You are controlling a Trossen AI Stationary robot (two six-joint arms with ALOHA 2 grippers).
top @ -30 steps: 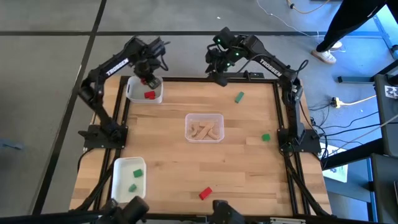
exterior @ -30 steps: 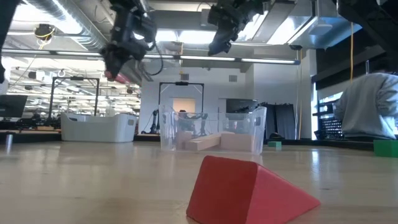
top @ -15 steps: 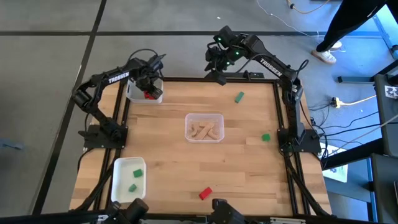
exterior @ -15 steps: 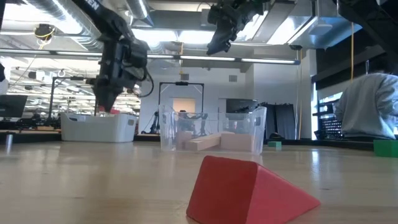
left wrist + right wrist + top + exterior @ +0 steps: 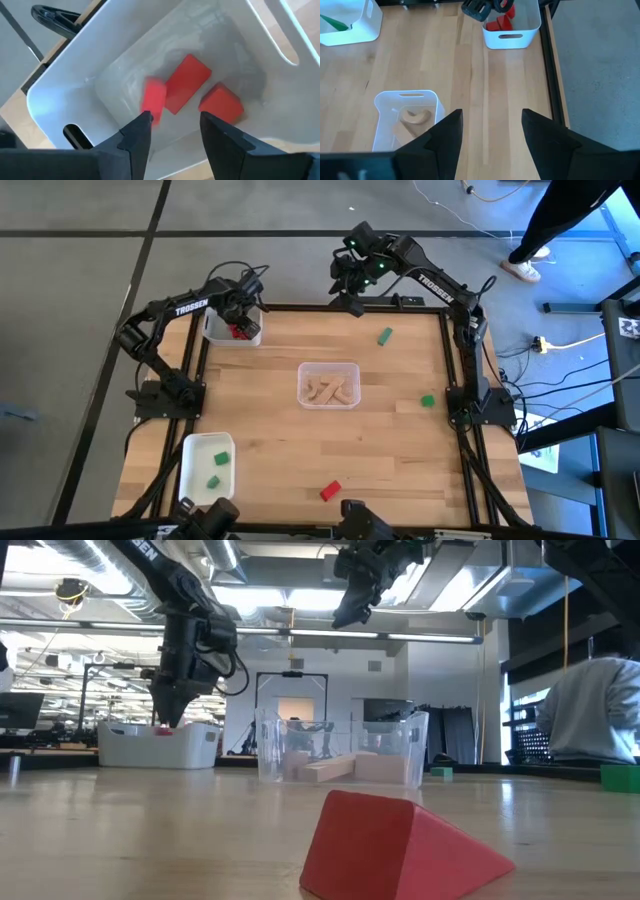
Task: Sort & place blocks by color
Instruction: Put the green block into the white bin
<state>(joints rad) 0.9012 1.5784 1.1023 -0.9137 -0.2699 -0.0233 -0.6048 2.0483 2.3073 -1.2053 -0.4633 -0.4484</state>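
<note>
Hovering over the far-left white tray (image 5: pixel 232 332), the left gripper (image 5: pixel 172 125) stands apart, a red block (image 5: pixel 153 99) dropping inside. Right gripper (image 5: pixel 490 131) waits open, far centre. Risk: withdrawing low could catch the tray rim.

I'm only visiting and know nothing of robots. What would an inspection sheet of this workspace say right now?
Surface: wooden table.
Job's things: red blocks in white tray; green blocks in second white tray; light-wood blocks in clear tray; loose green blocks and red block.
Clutter: nothing seen.
Grippers: left gripper open over red blocks' tray; right gripper open, raised.
Cables: on floor.
Surroundings: a person.
</note>
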